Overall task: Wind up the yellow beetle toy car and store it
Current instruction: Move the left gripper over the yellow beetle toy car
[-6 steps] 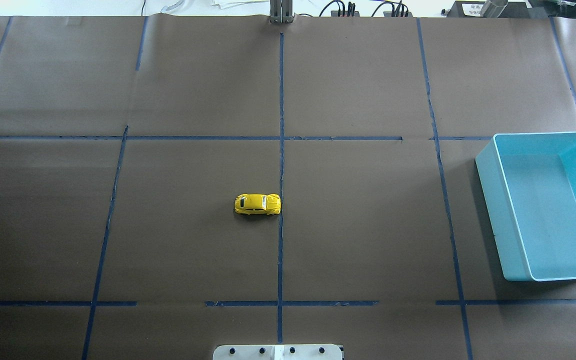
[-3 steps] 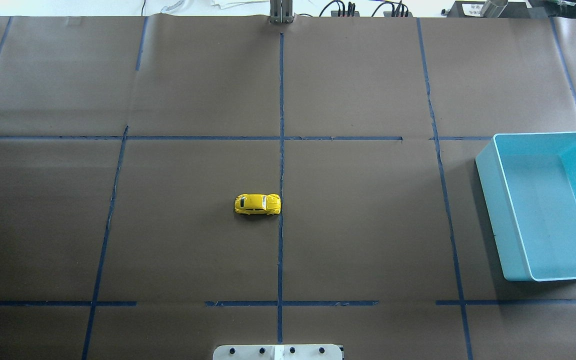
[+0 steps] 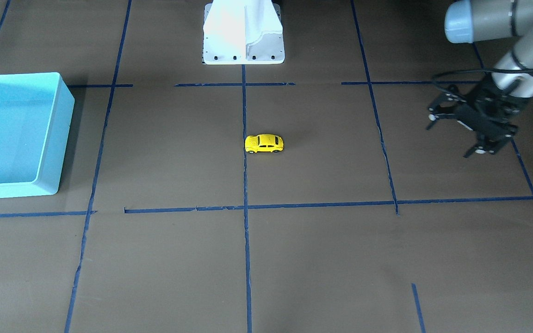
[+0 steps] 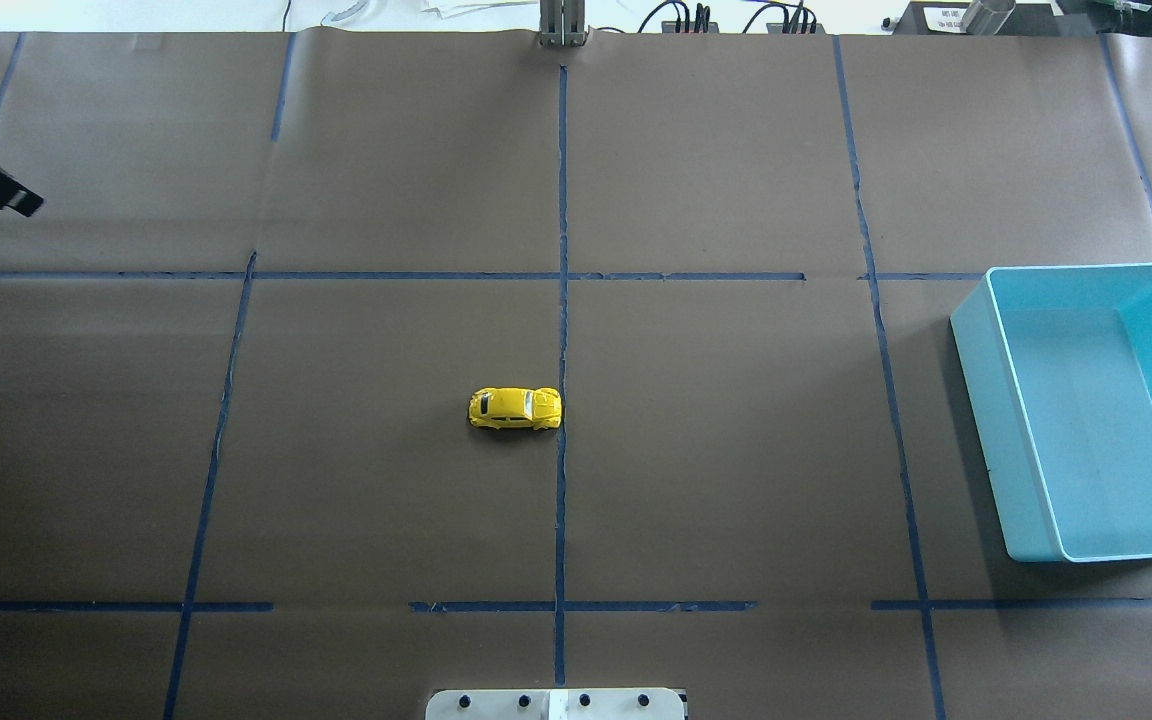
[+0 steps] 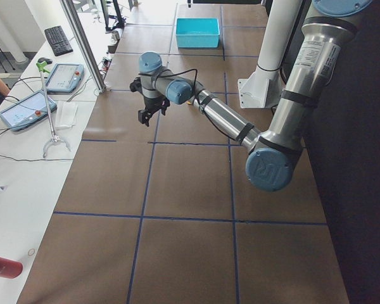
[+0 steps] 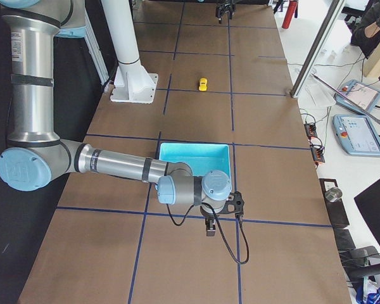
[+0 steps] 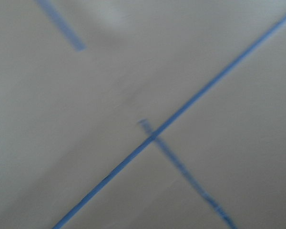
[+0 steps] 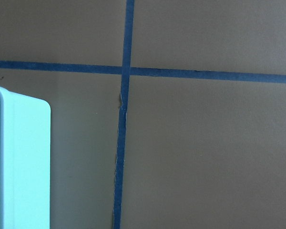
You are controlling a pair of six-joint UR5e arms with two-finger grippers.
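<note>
The yellow beetle toy car (image 4: 515,409) stood on its wheels near the middle of the worktop (image 4: 736,480). One end touched the central blue tape line (image 4: 562,200), and it was well apart from the turquoise bin (image 4: 986,400) at my right end. My left jaws hung spread wide and empty over the worktop's left side, far from the car. My right jaws hovered near a corner of the bin, outside it. They were parted wide.
</note>
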